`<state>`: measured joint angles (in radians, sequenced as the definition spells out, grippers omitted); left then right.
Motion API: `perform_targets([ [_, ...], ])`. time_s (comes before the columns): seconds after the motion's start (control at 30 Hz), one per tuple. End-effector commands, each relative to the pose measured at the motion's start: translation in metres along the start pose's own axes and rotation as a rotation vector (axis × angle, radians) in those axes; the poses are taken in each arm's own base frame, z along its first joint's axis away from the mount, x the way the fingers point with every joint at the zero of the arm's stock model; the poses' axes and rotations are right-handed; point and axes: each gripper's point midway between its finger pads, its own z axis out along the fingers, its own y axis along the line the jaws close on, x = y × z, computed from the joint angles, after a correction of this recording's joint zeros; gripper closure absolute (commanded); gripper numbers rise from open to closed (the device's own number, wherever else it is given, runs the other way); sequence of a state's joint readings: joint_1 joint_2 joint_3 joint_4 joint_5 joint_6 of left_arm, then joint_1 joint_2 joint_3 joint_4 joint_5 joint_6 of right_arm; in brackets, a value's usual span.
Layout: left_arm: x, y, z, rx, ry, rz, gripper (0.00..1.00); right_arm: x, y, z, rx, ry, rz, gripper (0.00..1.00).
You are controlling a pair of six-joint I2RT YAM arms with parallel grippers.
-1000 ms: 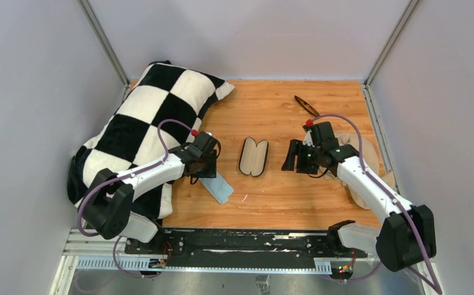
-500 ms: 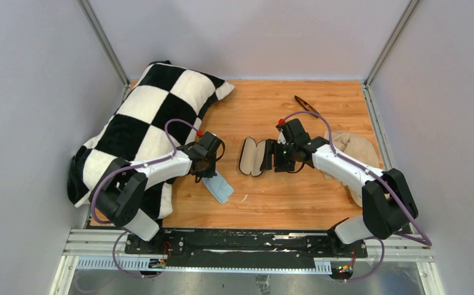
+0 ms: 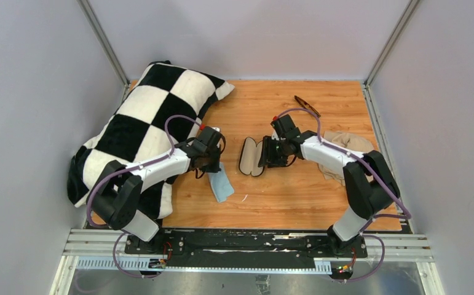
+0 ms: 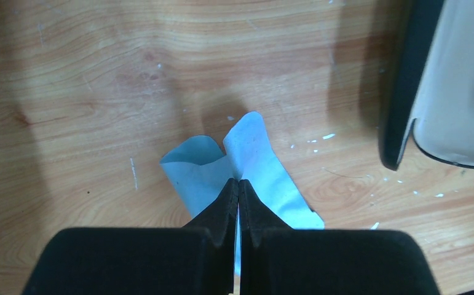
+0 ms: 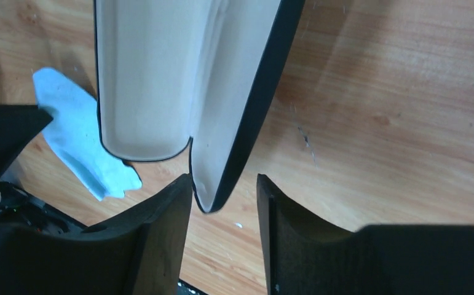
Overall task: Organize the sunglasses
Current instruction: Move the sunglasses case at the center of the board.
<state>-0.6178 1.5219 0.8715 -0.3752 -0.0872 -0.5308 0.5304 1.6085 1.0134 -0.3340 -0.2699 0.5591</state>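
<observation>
The sunglasses lie folded on the wood at the back, right of centre, away from both arms. The black case with beige lining lies open mid-table. My left gripper is shut on an edge of the light blue cloth, pinching it into a fold above the wood. The cloth spreads beyond the fingertips. My right gripper is open and straddles the end of the case's right half. Its left finger is close to the rim, its right finger stands apart.
A black-and-white checkered pillow fills the left side, under the left arm. A beige crumpled cloth lies at the right under the right arm. Grey walls and metal posts close in the table.
My left gripper has shut on the blue cloth and raised its edge. My right arm has swung left from the table's right side to the case, and its jaws have narrowed.
</observation>
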Motion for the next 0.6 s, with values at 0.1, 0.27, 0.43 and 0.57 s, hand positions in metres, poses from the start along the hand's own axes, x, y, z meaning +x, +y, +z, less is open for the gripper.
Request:
perform_targets([
  [0.1,-0.011,-0.02,-0.004,0.085,-0.013,0.023,1.0,-0.013,0.0,0.016,0.0,-0.003,0.049,0.67],
  [0.27,-0.011,-0.027,-0.003,0.122,-0.007,0.026,1.0,-0.023,-0.015,0.015,0.013,-0.032,0.114,0.96],
  [0.43,-0.006,-0.042,-0.006,0.201,0.018,0.048,1.0,-0.052,-0.035,0.01,0.051,-0.117,0.182,1.0],
  [0.57,0.002,-0.058,-0.01,0.257,0.057,0.115,1.0,-0.08,-0.056,0.014,0.104,-0.168,0.246,1.0],
])
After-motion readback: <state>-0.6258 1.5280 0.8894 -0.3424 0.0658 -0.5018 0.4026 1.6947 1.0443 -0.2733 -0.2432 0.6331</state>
